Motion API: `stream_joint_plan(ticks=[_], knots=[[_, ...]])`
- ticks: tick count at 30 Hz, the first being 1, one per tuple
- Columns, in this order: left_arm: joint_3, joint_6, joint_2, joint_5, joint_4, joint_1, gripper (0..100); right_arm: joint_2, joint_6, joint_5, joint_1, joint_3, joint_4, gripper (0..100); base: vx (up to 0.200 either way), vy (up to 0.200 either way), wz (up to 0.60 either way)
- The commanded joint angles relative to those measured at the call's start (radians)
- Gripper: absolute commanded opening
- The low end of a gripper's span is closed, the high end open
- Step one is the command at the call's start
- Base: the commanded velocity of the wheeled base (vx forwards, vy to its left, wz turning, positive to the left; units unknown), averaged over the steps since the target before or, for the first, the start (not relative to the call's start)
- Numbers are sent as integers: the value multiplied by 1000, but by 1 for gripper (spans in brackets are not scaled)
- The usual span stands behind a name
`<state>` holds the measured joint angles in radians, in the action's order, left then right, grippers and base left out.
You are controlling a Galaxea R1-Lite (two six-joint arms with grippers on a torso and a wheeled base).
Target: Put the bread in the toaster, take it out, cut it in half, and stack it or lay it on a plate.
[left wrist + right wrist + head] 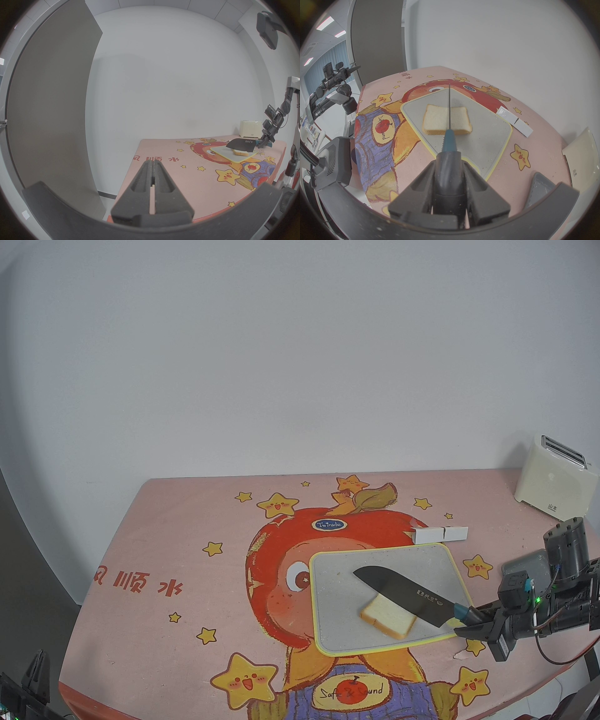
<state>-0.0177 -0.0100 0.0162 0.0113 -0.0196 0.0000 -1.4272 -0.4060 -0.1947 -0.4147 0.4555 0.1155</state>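
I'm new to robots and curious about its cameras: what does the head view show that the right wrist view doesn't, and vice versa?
Head view: slots atop the cream toaster and the black knife side-on. Right wrist view: a tall grey panel and the blade edge-on. Both: the right gripper clamping the knife over the pale bread slice on the grey, yellow-rimmed cutting board.

knife [400, 595]: dark matt blade, teal handle
bread [389, 617]: pale porous crumb, tan crust
board [337, 615]: smooth grey plastic, yellow rim
toaster [553, 480], 2 o'clock of board: cream, slightly glossy
table cover [187, 540]: smooth printed sheet
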Motion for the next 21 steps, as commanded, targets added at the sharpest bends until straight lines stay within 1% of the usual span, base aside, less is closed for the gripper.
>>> stream_joint_plan(ticks=[1,2,3,4,6,7,8,10,12,13,14,15,16,17,18,19,20,21], knots=[[18,-27,-10,-5,-125,0,0,-6,-1,0,-1,5,1,0,0,0,0],[18,-48,-10,-5,-238,0,0,-4,1,0,-1,5,1,0,0,0,0],[18,-57,-10,-7,-353,0,0,-2,1,-2,-1,6,1,0,0,0,0],[18,-51,-10,-7,-385,0,0,-2,1,-2,-1,8,1,0,0,0,0],[18,-19,-10,-13,-407,0,0,-4,1,-2,-1,9,0,0,0,0,0],[4,-11,-13,-42,-408,-2,0,-2,1,-2,-1,9,0,0,0,0,0],[-10,-15,-13,-63,-408,-2,0,-1,1,-2,-1,9,0,0,0,0,0],[-102,-27,1,-140,-384,-6,0,-1,1,-2,-1,9,0,0,0,0,0],[-182,-38,68,-194,-329,-8,0,-1,1,-2,-1,9,0,0,0,0,0],[-212,-36,137,-232,-295,-9,0,-1,1,-2,-1,9,1,0,0,0,0],[-220,-33,173,-260,-284,-11,0,-1,1,0,-1,9,1,0,0,0,0],[-223,-33,214,-303,-281,-11,0,-2,1,-2,-1,11,1,0,0,0,0],[-226,-33,292,-392,-283,-8,0,-4,1,-2,-1,11,1,0,0,0,0],[-226,-31,372,-452,-286,-6,0,-2,1,-2,-1,11,1,0,0,0,0],[-228,-31,410,-476,-287,-6,0,-4,1,-2,-1,11,1,0,0,0,0],[-231,-27,504,-533,-306,-6,0,-4,1,-2,-1,11,1,0,0,0,0],[-232,-18,642,-617,-388,-6,0,-7,1,-2,-1,12,1,0,0,0,0],[-232,-15,671,-636,-415,-6,0,-7,1,-2,-1,12,1,0,0,0,0]])
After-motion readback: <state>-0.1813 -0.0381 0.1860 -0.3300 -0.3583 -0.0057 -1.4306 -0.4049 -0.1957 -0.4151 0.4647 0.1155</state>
